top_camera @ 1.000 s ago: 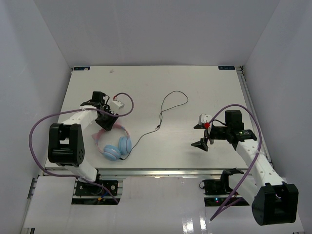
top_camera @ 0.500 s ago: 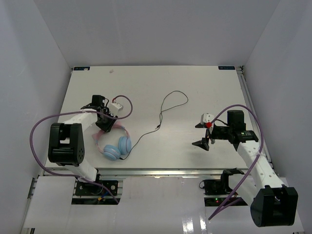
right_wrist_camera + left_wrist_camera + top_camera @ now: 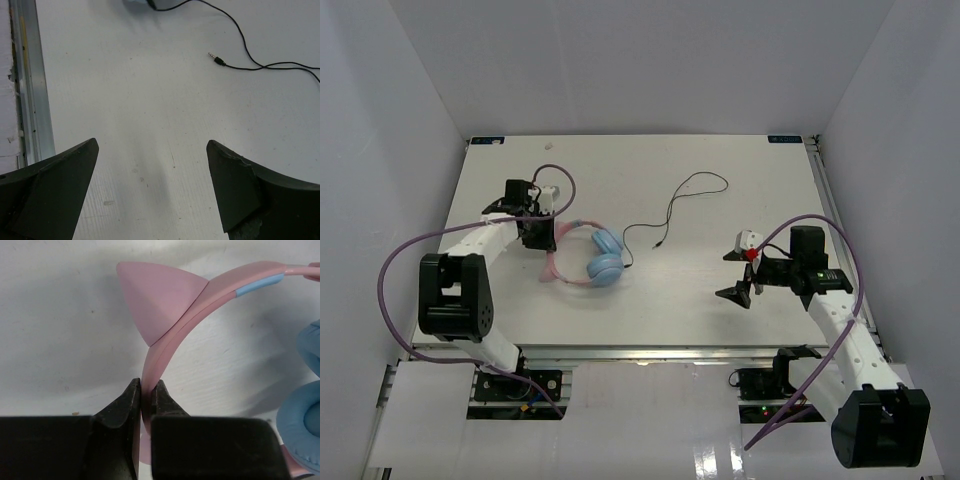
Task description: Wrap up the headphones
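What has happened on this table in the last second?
The left gripper closed on the pink headband of the blue-cupped headphones and dragged them away from the near edge, rightward; their thin black cable trailed along. The right gripper stayed open, in place.

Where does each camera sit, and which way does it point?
Top external: above and behind the arms, looking down on the table; both arms show.
Left wrist: on the left arm, facing the headphones; left gripper shut on their headband.
Right wrist: on the right arm, facing the table and the cable plug; right gripper open.
Shared: top and right wrist both show the plug.
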`<control>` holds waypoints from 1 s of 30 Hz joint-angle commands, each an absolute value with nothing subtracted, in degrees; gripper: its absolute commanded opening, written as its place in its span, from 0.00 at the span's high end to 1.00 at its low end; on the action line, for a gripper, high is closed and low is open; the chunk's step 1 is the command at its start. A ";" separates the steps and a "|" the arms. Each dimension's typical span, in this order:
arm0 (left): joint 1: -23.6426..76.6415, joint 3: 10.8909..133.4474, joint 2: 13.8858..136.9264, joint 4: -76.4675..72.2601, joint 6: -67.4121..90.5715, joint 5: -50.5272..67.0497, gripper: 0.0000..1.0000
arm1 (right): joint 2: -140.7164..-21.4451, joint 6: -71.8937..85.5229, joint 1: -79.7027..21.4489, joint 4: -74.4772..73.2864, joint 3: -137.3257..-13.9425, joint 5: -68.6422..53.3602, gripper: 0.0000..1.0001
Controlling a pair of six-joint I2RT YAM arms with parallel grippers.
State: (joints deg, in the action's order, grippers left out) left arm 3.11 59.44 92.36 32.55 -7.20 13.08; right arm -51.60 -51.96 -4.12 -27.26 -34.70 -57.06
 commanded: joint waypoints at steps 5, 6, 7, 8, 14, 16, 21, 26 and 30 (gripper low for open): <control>3.98 51.74 69.77 25.96 20.34 26.58 1.00 | -53.51 -58.61 -7.13 -28.05 -42.04 -62.22 0.10; 4.10 50.56 67.45 26.08 20.95 27.12 1.00 | -54.51 -64.28 -8.25 -29.53 -43.29 -62.93 0.10; 4.24 49.76 65.55 26.10 21.73 29.01 1.00 | -55.99 -70.37 -9.04 -30.96 -43.88 -64.86 0.10; 4.39 49.07 63.79 26.10 22.56 31.29 1.00 | -57.60 -76.58 -9.73 -32.38 -44.28 -67.15 0.10; 4.57 49.18 55.45 30.39 21.98 40.54 1.00 | -71.97 -68.87 -15.58 -16.83 -55.46 -68.53 0.10; 5.66 50.12 54.51 33.76 21.19 40.61 1.00 | -73.95 -56.99 -19.30 -9.25 -56.62 -65.98 0.10; 6.65 50.72 53.08 34.61 22.30 42.05 1.00 | -77.60 -47.48 -29.63 -1.70 -57.42 -57.09 0.10; 7.49 52.69 53.11 34.28 23.96 43.91 1.00 | -83.66 -39.09 -34.71 8.18 -56.20 -50.00 0.07; 7.91 55.30 53.53 34.35 24.70 44.12 1.00 | -86.89 -36.68 -34.80 9.05 -55.22 -52.41 0.09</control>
State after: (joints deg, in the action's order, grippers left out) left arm 7.39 50.12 54.96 36.05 21.80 39.35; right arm -84.53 -43.08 -35.17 3.26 -55.71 -53.66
